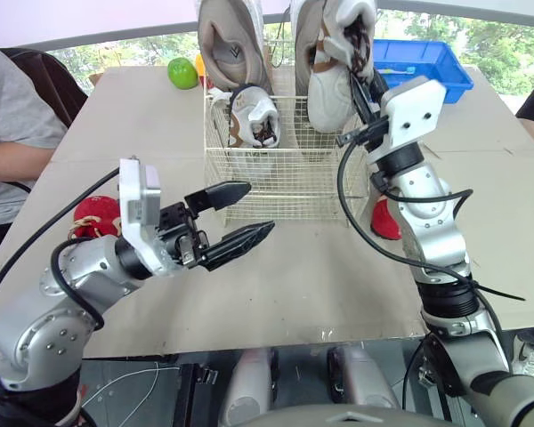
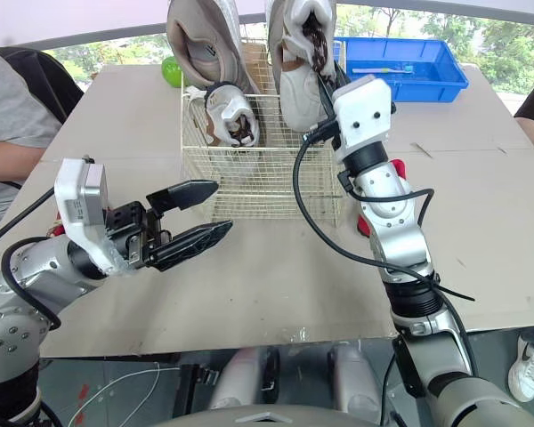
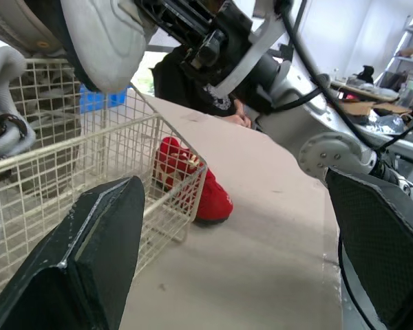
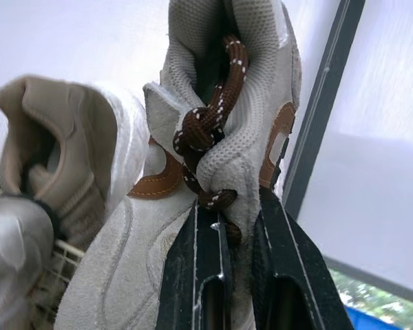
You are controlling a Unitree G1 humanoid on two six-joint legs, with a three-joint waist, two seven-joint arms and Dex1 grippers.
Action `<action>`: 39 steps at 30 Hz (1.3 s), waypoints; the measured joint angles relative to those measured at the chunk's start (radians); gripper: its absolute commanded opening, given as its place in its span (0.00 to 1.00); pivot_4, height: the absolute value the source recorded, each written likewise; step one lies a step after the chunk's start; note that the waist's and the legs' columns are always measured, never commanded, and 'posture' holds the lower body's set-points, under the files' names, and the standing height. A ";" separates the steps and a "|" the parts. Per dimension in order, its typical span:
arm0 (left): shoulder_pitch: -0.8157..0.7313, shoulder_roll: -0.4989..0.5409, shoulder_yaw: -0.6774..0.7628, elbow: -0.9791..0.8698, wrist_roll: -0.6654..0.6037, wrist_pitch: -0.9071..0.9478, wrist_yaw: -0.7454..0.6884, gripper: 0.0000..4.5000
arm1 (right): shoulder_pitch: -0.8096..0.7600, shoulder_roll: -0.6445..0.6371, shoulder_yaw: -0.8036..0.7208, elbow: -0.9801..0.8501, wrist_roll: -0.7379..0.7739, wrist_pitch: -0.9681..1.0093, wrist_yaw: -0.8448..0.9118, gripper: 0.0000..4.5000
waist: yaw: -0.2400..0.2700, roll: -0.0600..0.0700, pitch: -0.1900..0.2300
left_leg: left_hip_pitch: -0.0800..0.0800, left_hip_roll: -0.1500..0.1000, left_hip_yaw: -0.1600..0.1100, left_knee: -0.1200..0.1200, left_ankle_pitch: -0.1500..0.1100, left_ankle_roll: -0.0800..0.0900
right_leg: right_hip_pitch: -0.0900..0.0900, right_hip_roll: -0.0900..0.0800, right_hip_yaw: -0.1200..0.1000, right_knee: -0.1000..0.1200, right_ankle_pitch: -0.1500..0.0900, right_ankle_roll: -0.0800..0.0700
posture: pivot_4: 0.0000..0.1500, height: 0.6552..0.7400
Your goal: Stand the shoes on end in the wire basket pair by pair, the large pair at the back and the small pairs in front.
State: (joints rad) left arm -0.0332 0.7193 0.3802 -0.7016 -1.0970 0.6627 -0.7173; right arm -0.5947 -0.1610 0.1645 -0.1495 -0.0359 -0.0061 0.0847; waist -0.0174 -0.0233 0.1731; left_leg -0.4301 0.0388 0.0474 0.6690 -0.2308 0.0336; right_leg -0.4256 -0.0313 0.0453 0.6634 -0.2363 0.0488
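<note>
While clamped on small white shoe (image 1: pixel 329 93), right gripper (image 4: pixel 237 210) high over basket (image 1: pixel 285 200); left gripper (image 1: pixel 259 208) agape, low.

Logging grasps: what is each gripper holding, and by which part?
The right gripper pinches a small white shoe by its laced tongue; the left gripper is open and empty.

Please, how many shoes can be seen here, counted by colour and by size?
large beige shoes, on end in the wire basket: 2
small white shoes, one in the basket and one in the right gripper: 2
small red shoes, on the table: 2
Total: 6 shoes
</note>
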 measured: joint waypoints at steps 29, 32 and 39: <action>0.240 -0.180 0.112 0.006 0.075 -0.188 0.190 1.00 | 0.236 -0.192 -0.093 -0.240 0.398 0.384 0.466 1.00 | -0.001 0.001 0.000 | 0.014 0.001 0.000 -0.005 0.001 -0.001 | 0.012 -0.001 0.000 -0.002 -0.002 -0.003 | 1.00 1.00; 0.284 -0.207 0.155 0.015 0.128 -0.215 0.253 1.00 | 0.222 -0.263 -0.091 -0.292 0.461 0.391 0.589 1.00 | -0.002 0.000 0.000 | 0.014 0.002 -0.001 -0.006 0.001 -0.001 | 0.012 0.002 -0.001 -0.002 -0.002 -0.003 | 1.00 1.00; 0.422 -0.415 0.288 -0.027 0.299 -0.278 0.571 1.00 | 0.156 -0.343 -0.005 -0.281 0.509 0.343 0.852 1.00 | -0.009 -0.004 -0.001 | 0.014 0.002 -0.001 -0.006 0.000 0.000 | 0.013 0.000 -0.001 -0.004 -0.002 -0.003 | 1.00 1.00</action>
State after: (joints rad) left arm 0.3887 0.3040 0.6681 -0.7286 -0.7981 0.3849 -0.1467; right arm -0.4383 -0.5044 0.1599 -0.4309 0.4727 0.3364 0.9364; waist -0.0266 -0.0278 0.1725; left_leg -0.4161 0.0406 0.0468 0.6628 -0.2307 0.0332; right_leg -0.4129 -0.0317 0.0444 0.6591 -0.2383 0.0455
